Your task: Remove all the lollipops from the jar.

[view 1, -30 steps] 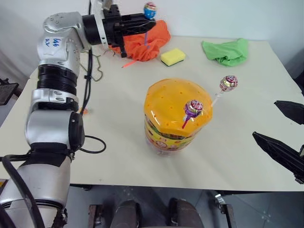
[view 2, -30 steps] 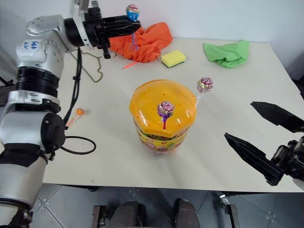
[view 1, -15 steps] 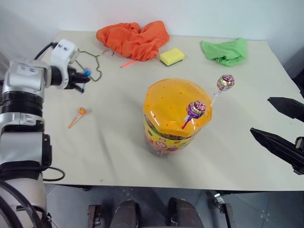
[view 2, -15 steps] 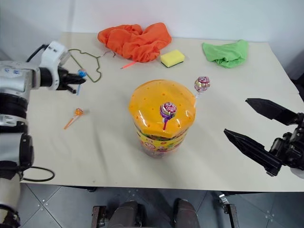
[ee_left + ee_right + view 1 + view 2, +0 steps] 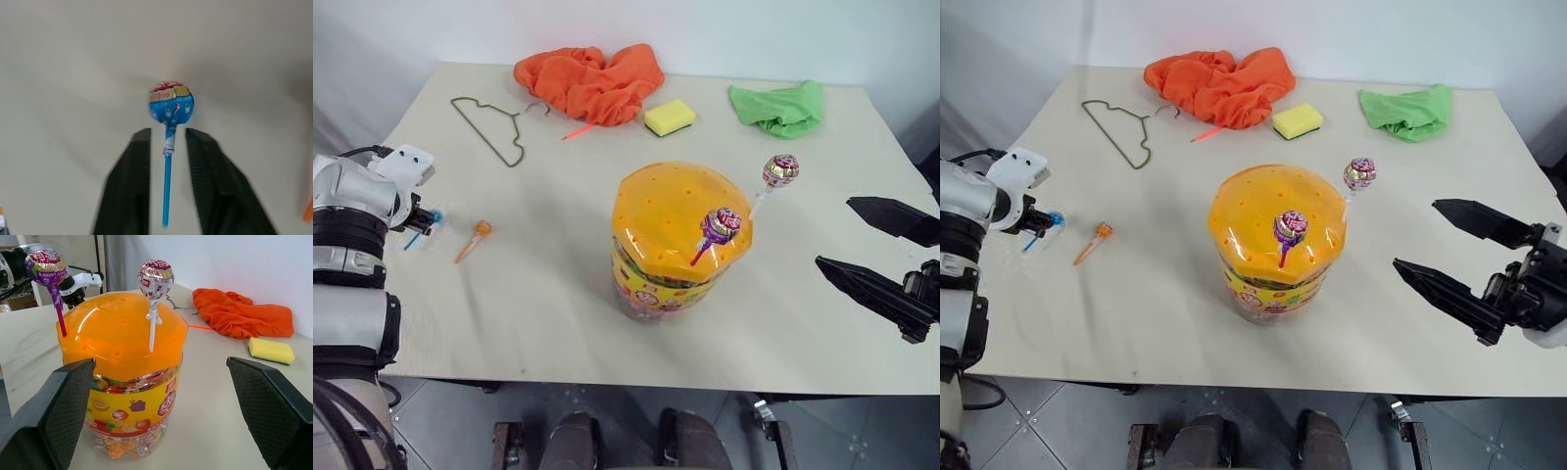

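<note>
I'm dropping the blue lollipop (image 5: 170, 107) far left of the jar (image 5: 677, 238), beside the orange lollipop (image 5: 481, 230); left gripper (image 5: 167, 139) jaws standing apart around its stick, right gripper (image 5: 1454, 253) spread wide. Two lollipops (image 5: 719, 225) remaining in the lid; reaching those next.

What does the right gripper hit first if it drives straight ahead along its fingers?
Most likely the jar: in the right wrist view it stands left of centre, partly behind the open right gripper's left finger, its orange lid holding two lollipops. Nothing shows in between, though depth is hard to judge.
</note>
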